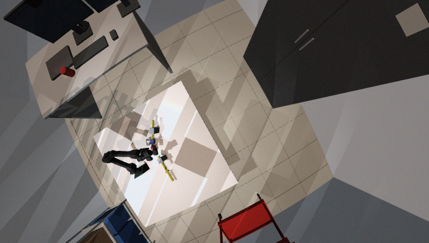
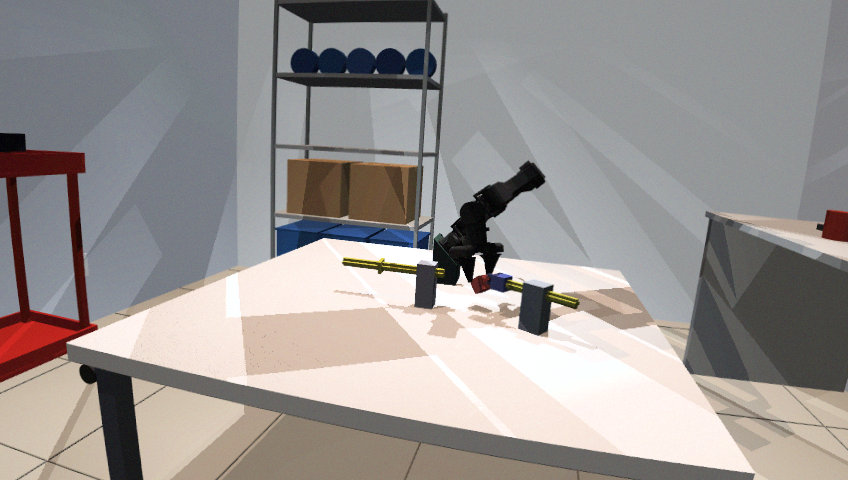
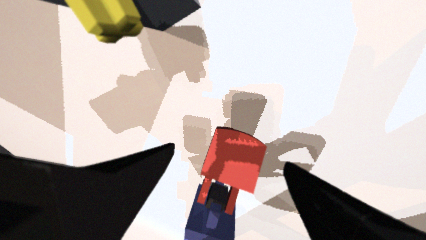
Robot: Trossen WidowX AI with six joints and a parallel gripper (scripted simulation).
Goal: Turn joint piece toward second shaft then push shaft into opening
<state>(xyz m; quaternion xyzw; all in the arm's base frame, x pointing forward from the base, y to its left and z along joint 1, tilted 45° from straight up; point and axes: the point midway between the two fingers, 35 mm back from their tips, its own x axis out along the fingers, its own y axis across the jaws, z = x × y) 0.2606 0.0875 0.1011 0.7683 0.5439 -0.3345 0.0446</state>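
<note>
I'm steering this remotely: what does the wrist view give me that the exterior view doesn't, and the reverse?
Only the wrist view: the red joint piece seen from above, its two red arms reaching to the blue piece.

Only the exterior view: the collar on the second shaft, and the shelf unit.

Both: the end effector, open, with the joint piece near its fingertips, and the second shaft's end short of that piece.

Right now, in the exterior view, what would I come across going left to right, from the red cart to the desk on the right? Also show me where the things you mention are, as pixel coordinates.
Red cart (image 2: 41,161), shelf rack (image 2: 275,118), block of the second shaft (image 2: 425,288), red joint piece (image 2: 479,283), other block (image 2: 534,309), desk (image 2: 767,321).
</note>
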